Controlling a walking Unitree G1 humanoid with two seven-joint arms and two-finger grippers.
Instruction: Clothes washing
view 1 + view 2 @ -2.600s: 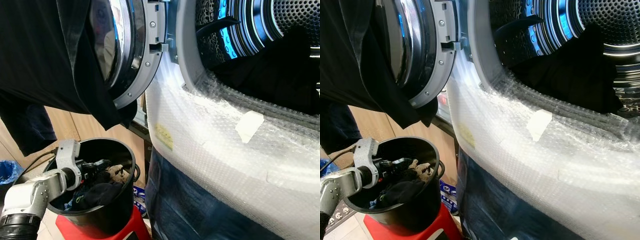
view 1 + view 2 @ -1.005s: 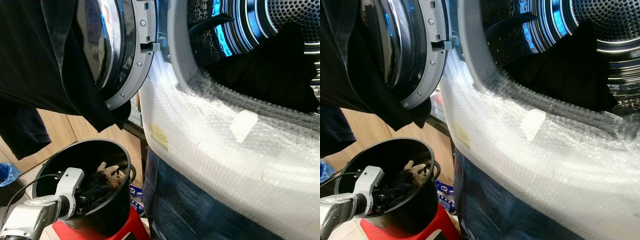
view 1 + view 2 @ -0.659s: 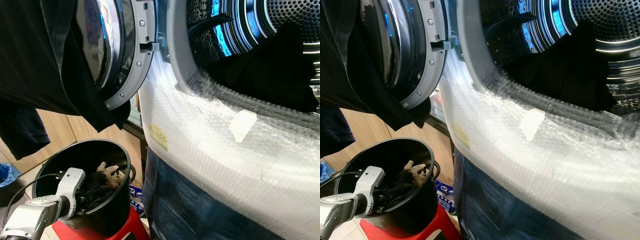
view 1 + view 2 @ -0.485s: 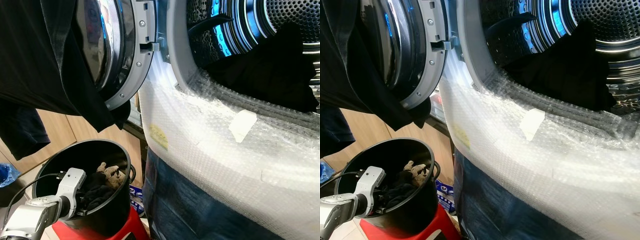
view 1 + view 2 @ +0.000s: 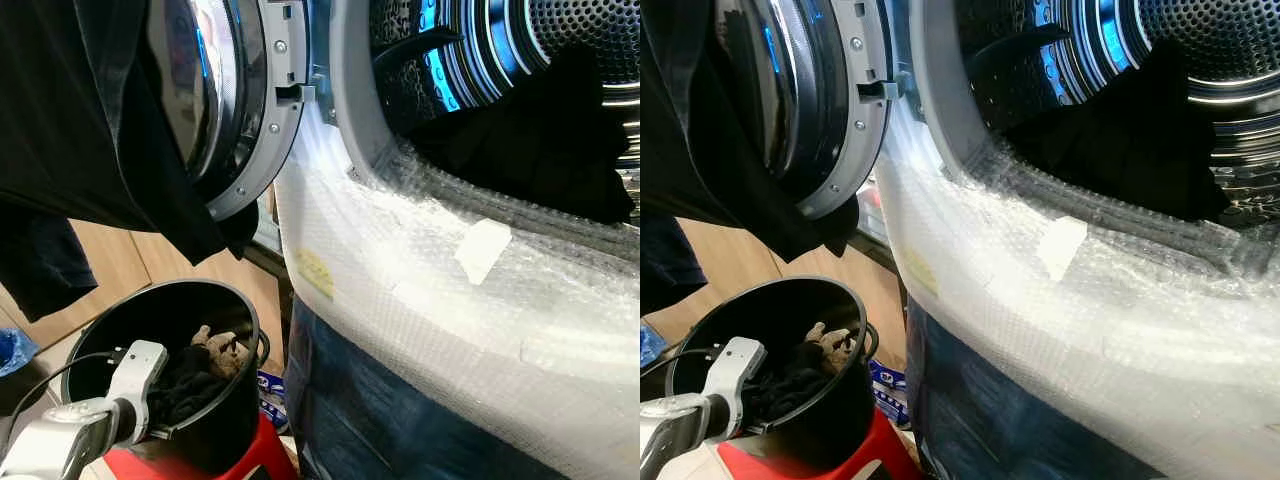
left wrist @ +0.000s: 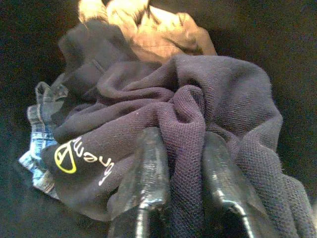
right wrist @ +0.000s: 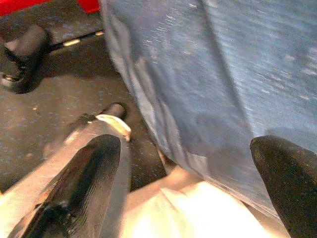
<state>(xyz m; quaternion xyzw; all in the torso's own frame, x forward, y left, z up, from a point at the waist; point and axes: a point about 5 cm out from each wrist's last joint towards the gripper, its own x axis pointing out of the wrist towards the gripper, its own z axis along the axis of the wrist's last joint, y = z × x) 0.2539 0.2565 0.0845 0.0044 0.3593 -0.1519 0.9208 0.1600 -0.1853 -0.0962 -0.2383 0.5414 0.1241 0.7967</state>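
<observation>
A black bucket (image 5: 232, 410) on a red stool (image 5: 262, 452) holds a heap of clothes. My left arm (image 5: 95, 428) reaches into it over the near rim. In the left wrist view my left gripper (image 6: 182, 166) is shut on a fold of a dark navy garment (image 6: 228, 94) with a yellow logo; a tan piece (image 6: 148, 29) and a denim edge (image 6: 39, 119) lie beside it. The washer drum (image 5: 500, 50) is open with a black garment (image 5: 545, 140) inside. My right gripper (image 7: 190, 171) hangs open near the floor beside blue fabric (image 7: 223, 64).
The washer door (image 5: 255, 110) stands swung open to the left with black clothes (image 5: 70, 120) draped over it. Bubble wrap (image 5: 420, 270) covers the washer front below the opening, with blue cloth (image 5: 380, 420) under it. Wooden panelling (image 5: 110, 265) lies behind the bucket.
My left wrist has sunk lower at the bucket's near rim since the earliest frames. The camera has drifted slightly; the washer and bucket have not moved.
</observation>
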